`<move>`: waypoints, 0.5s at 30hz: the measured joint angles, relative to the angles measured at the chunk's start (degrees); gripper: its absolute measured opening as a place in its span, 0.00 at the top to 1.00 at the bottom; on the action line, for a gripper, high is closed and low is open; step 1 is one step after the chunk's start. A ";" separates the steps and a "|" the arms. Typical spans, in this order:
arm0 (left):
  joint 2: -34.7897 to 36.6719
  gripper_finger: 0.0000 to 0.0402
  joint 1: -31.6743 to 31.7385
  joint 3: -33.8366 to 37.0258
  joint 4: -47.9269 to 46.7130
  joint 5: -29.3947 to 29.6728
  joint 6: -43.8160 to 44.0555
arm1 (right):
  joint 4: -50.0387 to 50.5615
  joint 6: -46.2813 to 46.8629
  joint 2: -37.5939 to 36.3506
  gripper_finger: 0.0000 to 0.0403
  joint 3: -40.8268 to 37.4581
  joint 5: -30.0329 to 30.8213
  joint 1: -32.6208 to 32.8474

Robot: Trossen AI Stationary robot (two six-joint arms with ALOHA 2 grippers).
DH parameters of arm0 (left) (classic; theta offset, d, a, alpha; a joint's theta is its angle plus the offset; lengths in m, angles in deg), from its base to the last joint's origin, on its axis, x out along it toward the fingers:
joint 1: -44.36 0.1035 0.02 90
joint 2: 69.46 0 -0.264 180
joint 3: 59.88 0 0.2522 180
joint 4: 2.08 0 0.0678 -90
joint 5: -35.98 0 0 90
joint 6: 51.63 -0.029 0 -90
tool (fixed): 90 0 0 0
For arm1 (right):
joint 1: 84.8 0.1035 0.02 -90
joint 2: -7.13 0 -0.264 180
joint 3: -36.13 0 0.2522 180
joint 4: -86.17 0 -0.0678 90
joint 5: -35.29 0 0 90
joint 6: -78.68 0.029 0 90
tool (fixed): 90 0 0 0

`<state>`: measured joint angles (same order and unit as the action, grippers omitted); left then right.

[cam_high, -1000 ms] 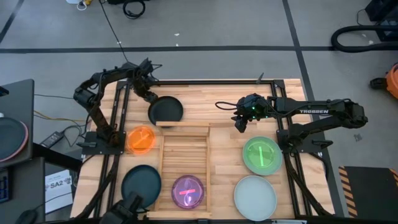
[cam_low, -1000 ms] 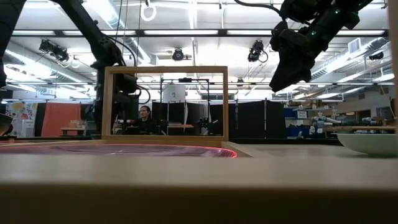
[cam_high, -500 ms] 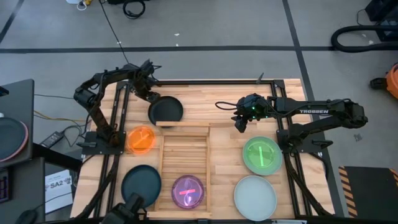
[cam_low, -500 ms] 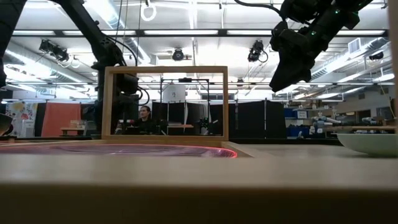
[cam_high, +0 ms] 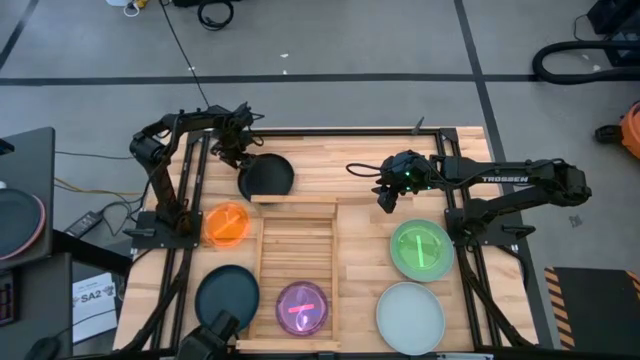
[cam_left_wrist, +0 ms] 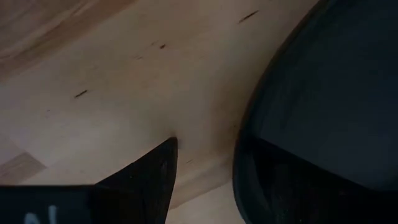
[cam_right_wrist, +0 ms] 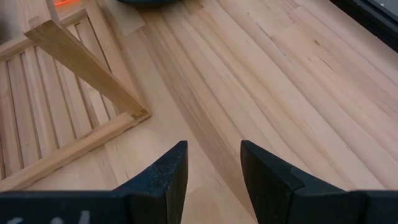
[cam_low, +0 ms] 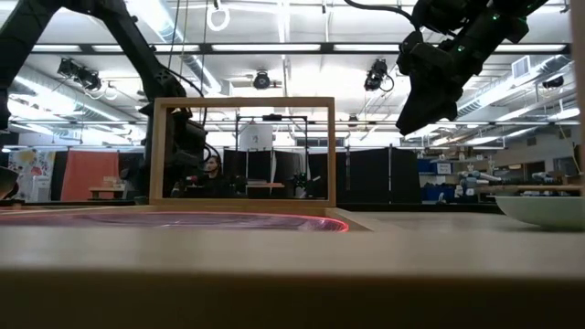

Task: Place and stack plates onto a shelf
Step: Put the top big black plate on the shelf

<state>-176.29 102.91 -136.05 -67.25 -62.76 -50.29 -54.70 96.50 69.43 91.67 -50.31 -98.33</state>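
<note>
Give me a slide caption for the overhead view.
Left gripper at the black plate's rim; right gripper waits above bare table.

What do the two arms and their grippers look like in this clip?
Both arms are black and jointed. The right arm bears white TROSSEN lettering, and a green light glows near its gripper. A dark cable loops from that wrist. The left gripper has dark, tapered fingers.

High view straight down on worktop point(cam_high: 330, 160), low view level across it, wrist views close, all but the left wrist view sharing the shelf point(cam_high: 296, 255)
</note>
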 joint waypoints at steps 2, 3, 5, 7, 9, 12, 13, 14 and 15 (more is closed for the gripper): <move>-0.20 0.47 0.00 -0.02 0.01 -0.12 0.01 | 0.01 0.00 -0.02 0.62 0.00 0.00 0.01; -0.22 0.49 0.02 -0.02 -0.01 -0.12 0.01 | 0.00 0.00 0.00 0.62 0.00 0.00 0.01; -0.26 0.52 0.02 -0.02 -0.01 0.03 0.01 | 0.02 0.00 -0.01 0.62 0.00 0.00 0.01; -0.28 0.56 0.02 0.00 0.01 0.13 0.01 | 0.02 0.00 -0.01 0.62 0.00 0.00 0.00; -0.31 0.59 0.04 0.04 0.01 0.21 -0.21 | 0.00 0.00 0.00 0.62 0.00 0.00 0.01; -0.33 0.64 0.04 0.07 0.03 0.38 -0.30 | 0.00 0.00 0.00 0.62 0.00 0.00 0.01; -0.33 0.65 0.04 0.07 0.03 0.40 -0.30 | 0.02 0.00 0.00 0.62 0.00 0.00 0.00; -0.33 0.67 0.04 0.07 0.03 0.42 -0.32 | 0.02 0.00 0.00 0.62 0.00 0.00 0.01; -0.33 0.68 0.04 0.09 0.03 0.42 -0.37 | 0.01 0.00 0.00 0.62 0.00 0.00 0.01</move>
<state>-176.61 102.95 -135.96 -67.22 -62.34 -50.66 -54.69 96.50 69.43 91.67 -50.31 -98.32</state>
